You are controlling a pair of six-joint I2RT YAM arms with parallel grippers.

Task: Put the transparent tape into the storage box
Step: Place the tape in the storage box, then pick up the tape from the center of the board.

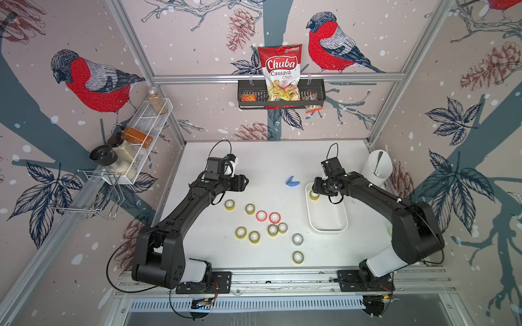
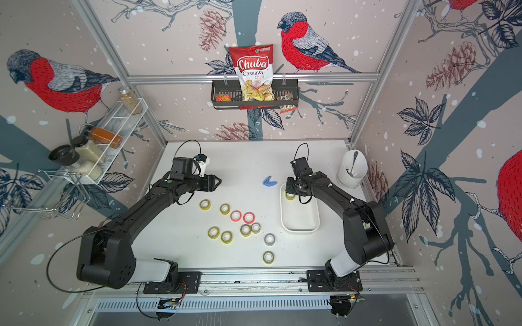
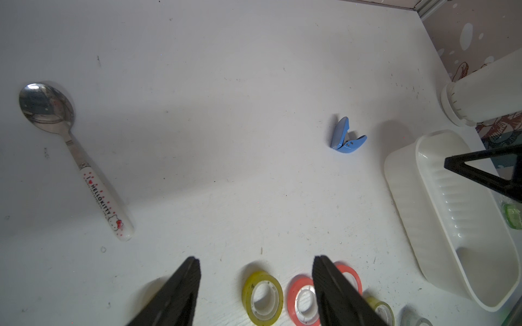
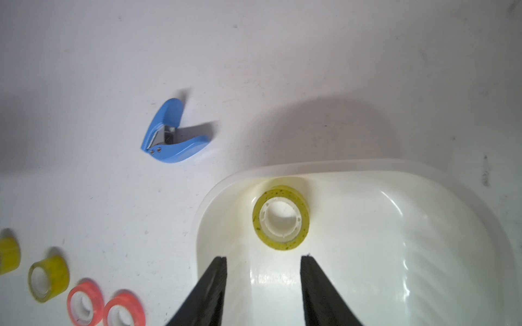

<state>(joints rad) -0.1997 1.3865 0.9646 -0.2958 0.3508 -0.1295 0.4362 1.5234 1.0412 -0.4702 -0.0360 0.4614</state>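
transparent tape (image 4: 281,217) lies flat inside the storage box (image 4: 339,165), at its far end, touching neither jaw.
left gripper (image 3: 257,257) hovers open and empty; yellowish rolls (image 1: 254,236) lie loose on the table (image 1: 268,161); right gripper (image 4: 264,258) stands open above the box, holding nothing. judged: release step; next, lift clear of the rim and fetch another roll.

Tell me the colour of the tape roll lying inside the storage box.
Translucent yellow tape roll, white core; right wrist view shows it best.

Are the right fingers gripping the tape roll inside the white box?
No, the tape roll lies on the floor of the storage box, clear of the open right fingers.
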